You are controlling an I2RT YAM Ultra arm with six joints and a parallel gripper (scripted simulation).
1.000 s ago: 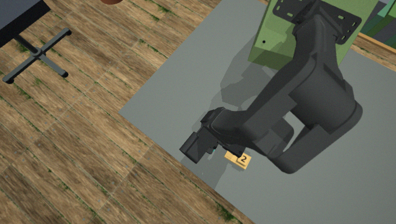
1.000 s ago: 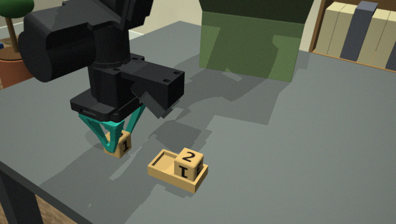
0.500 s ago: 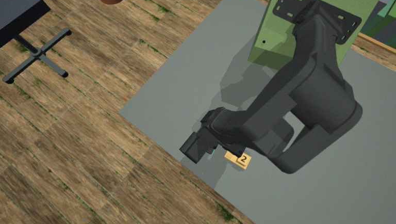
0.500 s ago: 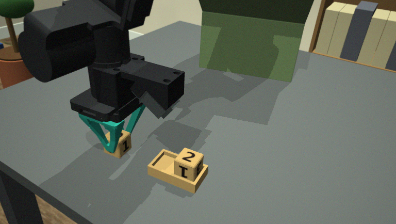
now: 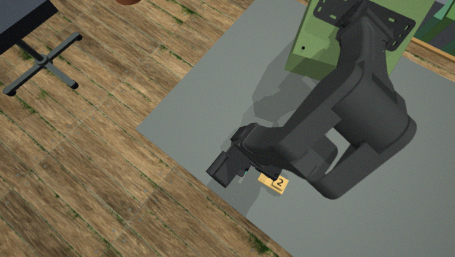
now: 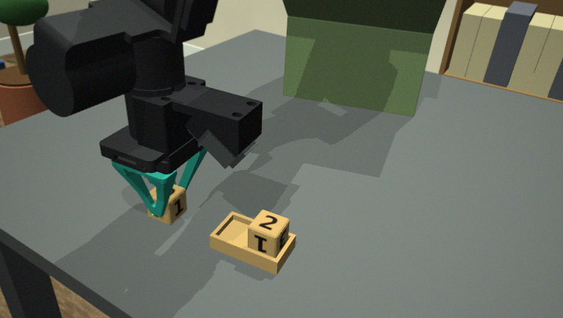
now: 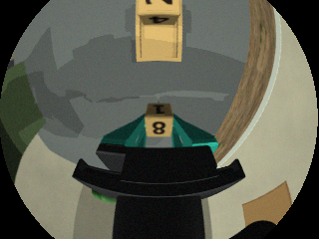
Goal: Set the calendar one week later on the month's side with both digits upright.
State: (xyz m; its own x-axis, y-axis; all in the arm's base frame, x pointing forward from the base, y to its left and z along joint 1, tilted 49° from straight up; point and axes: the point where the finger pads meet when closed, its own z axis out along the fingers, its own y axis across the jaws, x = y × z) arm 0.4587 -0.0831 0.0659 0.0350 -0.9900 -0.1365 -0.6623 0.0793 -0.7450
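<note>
My gripper (image 6: 169, 201) (image 7: 159, 117) has its teal fingers shut on a wooden cube (image 6: 178, 208) (image 7: 159, 110), left of the tray in the exterior view. The cube shows an upright 1 toward the tray and an 8 on top; whether it touches the table is unclear. The tray (image 6: 240, 253) (image 7: 159, 60) (image 5: 266, 183) lies flat on the table. A second cube (image 6: 268, 231) (image 5: 279, 183) stands in its right half: 2 on top, an upside-down 1 in front, another digit partly seen on the right. Its face toward the tray's empty half shows a sideways 4 in the wrist view.
The green arm base (image 6: 352, 61) (image 5: 311, 63) stands at the back of the grey table (image 6: 457, 215) (image 5: 188, 113). The table's front edge runs close to the cube and tray. A bookshelf (image 6: 457, 20) is at the back right, beyond the table.
</note>
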